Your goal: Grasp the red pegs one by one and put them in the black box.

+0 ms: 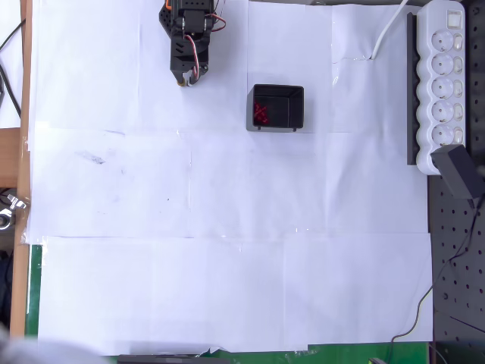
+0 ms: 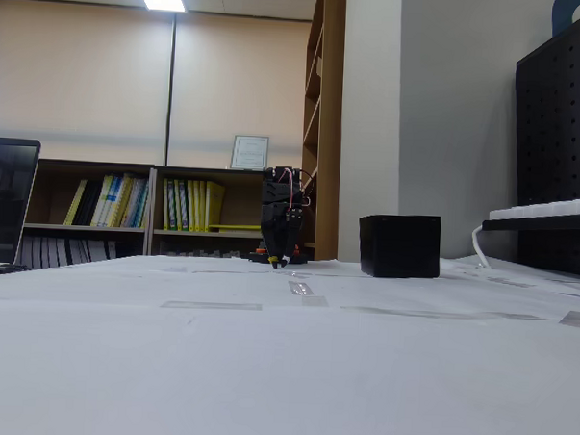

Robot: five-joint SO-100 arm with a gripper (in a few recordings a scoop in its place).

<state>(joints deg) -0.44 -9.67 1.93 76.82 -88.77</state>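
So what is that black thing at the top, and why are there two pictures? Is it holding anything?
That black thing is a small robot arm. At its tip is a gripper, two little fingers for picking things up. It is pointing down at the table, and I see nothing in it; it is too small to tell if the fingers are open or shut.

The two pictures show the same moment from two cameras. One looks straight down from above. The other sits low at table height, so you see the arm from the side with bookshelves behind.

The table is covered in white paper. On it stands a black box, and the red pegs lie in a heap inside. At the right edge is a white power strip.
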